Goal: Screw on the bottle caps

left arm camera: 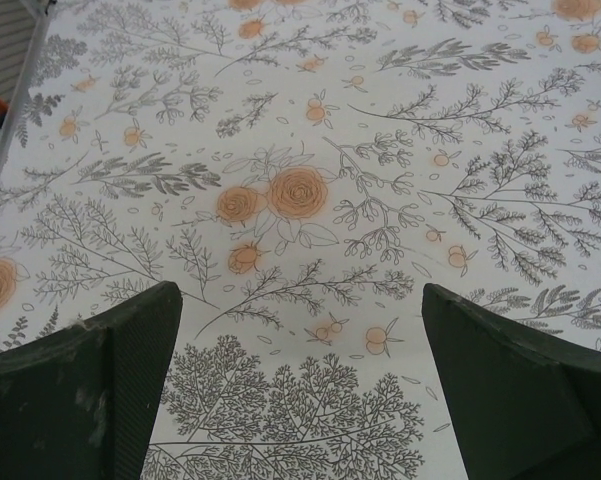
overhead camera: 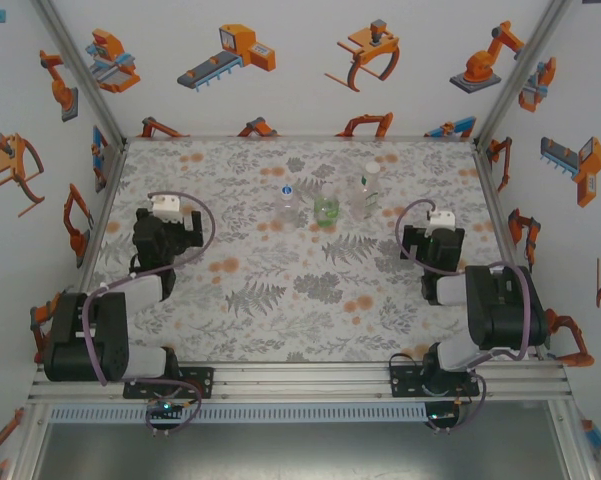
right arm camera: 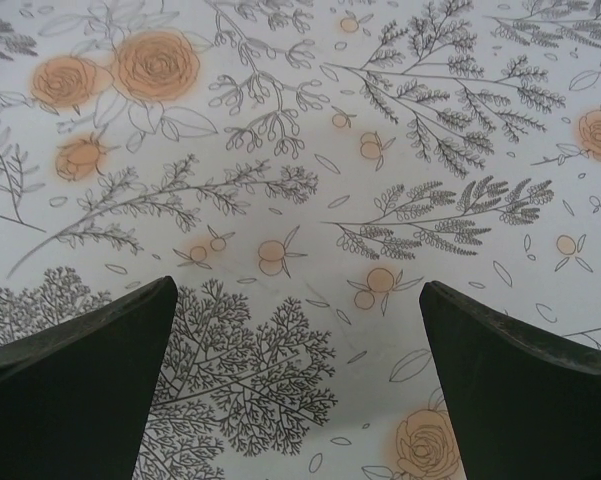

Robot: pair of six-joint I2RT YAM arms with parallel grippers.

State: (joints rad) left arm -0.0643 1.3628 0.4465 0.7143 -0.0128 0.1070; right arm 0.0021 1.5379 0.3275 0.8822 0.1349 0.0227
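Note:
Three bottles stand upright in a row at the back middle of the table. The left colourless bottle point(overhead camera: 288, 203) has a small blue cap point(overhead camera: 287, 187) at its top. Beside it is the short green bottle point(overhead camera: 326, 210), whose top is too small to make out. The taller colourless bottle point(overhead camera: 364, 195) carries a pale cap point(overhead camera: 371, 170). My left gripper point(overhead camera: 167, 235) moves over the left side of the table, far from the bottles. In the left wrist view my left gripper point(left arm camera: 300, 295) is open over bare cloth. My right gripper point(overhead camera: 432, 247) is at the right, and in its wrist view my right gripper point(right arm camera: 298, 285) is open and empty.
A floral-print cloth point(overhead camera: 280, 300) covers the table. White walls with orange robot stickers close in the left, back and right sides behind aluminium posts point(overhead camera: 90, 75). A metal rail point(overhead camera: 300, 380) runs along the near edge where both arm bases are bolted.

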